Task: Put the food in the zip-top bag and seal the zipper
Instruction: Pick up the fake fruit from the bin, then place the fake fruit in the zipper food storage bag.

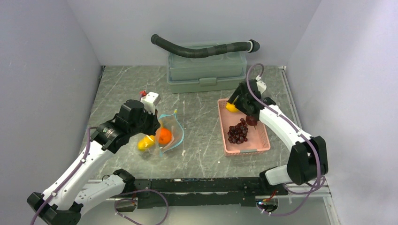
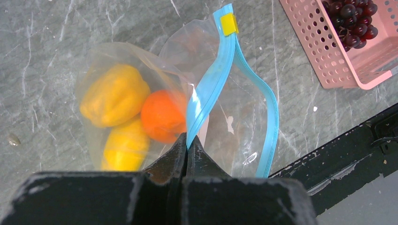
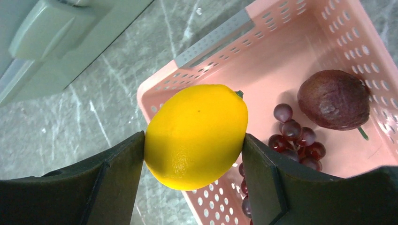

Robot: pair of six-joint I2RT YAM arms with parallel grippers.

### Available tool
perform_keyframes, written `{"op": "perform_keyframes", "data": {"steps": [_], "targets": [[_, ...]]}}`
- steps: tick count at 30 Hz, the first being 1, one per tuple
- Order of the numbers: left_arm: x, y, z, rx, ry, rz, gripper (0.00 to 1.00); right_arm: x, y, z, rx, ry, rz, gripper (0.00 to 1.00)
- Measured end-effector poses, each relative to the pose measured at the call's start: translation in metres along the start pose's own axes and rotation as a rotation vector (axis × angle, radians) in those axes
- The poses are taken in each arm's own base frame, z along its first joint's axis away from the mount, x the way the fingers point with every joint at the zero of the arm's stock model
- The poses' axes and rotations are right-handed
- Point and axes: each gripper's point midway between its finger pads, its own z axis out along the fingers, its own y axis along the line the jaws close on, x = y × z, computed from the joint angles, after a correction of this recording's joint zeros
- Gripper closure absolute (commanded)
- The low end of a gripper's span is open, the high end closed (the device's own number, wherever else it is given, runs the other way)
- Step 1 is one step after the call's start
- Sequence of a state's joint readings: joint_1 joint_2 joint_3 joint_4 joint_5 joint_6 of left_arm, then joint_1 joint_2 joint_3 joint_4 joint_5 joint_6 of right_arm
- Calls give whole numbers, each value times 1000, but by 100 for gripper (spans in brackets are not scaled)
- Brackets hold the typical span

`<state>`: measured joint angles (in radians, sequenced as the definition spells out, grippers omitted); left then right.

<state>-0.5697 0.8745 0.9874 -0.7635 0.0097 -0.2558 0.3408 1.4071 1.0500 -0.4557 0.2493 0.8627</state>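
Observation:
My left gripper (image 2: 187,139) is shut on the teal-blue zipper (image 2: 211,84) of the clear zip-top bag (image 2: 234,117) and holds its mouth up. Inside the bag lie an orange ball (image 2: 162,116) and two yellow pieces (image 2: 115,93). In the top view the bag (image 1: 172,131) sits left of centre under my left gripper (image 1: 156,123). My right gripper (image 3: 193,140) is shut on a yellow lemon (image 3: 196,135) above the far left corner of the pink basket (image 3: 263,56). A grape bunch (image 3: 295,136) and a dark purple round fruit (image 3: 334,99) lie in the basket.
A grey-green lidded box (image 1: 206,70) with a black corrugated hose (image 1: 202,49) on it stands at the back. The pink basket (image 1: 260,140) sits right of centre. A black rail (image 1: 206,185) runs along the near edge. Grey walls close in both sides.

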Motion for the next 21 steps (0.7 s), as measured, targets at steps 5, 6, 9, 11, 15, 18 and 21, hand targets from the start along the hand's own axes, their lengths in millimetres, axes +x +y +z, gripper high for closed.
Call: {"op": "perform_keyframes", "data": {"steps": [5,6,9,11,15,18,21], "targets": [[0,0,0,0,0,0,100,8,7,-15,-91,25,-20,100],[0,0,0,0,0,0,100,10,8,-18,-111,31,-23,100],[0,0,0,0,0,0,100,15,16,-34,-181,40,-41,100],[0,0,0,0,0,0,100,15,24,-46,-233,35,-52,100],[0,0,0,0,1,0,100,18,52,-77,-374,20,-95,100],[1,0,0,-1,3,0,100,32,74,-100,-474,22,-157,100],[1,0,0,-1,3,0,100,52,90,-116,-550,45,-219,100]]}}
